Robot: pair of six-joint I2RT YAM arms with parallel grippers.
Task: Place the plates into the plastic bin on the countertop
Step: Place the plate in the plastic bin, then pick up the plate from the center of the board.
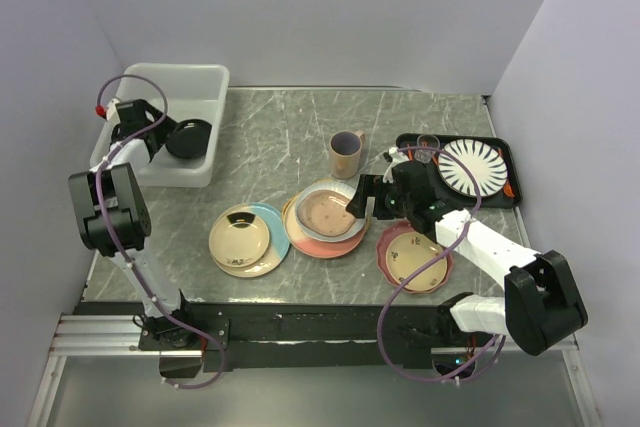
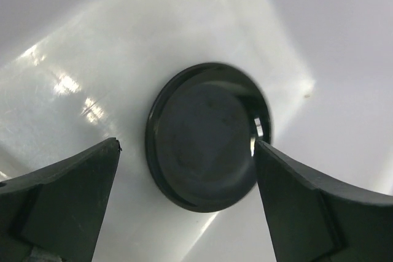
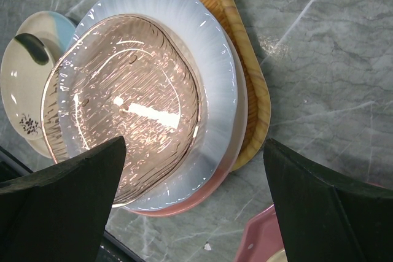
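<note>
Since the black plate [image 2: 202,139] was already sitting on the floor of the plastic bin [image 1: 205,77] at the countertop's [image 1: 290,127] far left corner, the left gripper [image 2: 186,145] hung over it with jaws spread wide, gripping nothing. I'd call that plate done. The right gripper [image 3: 195,141] hovered fully open and empty above the pink plate [image 3: 123,102] topping the stack mid-countertop toward the near edge, probably lining up the next grab

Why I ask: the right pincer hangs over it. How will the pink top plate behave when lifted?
The pink plate looks rigid and glossy, so probably slippery. It rests loose on the white plate, so a push may slide it. Glass-like, likely fragile.
</note>
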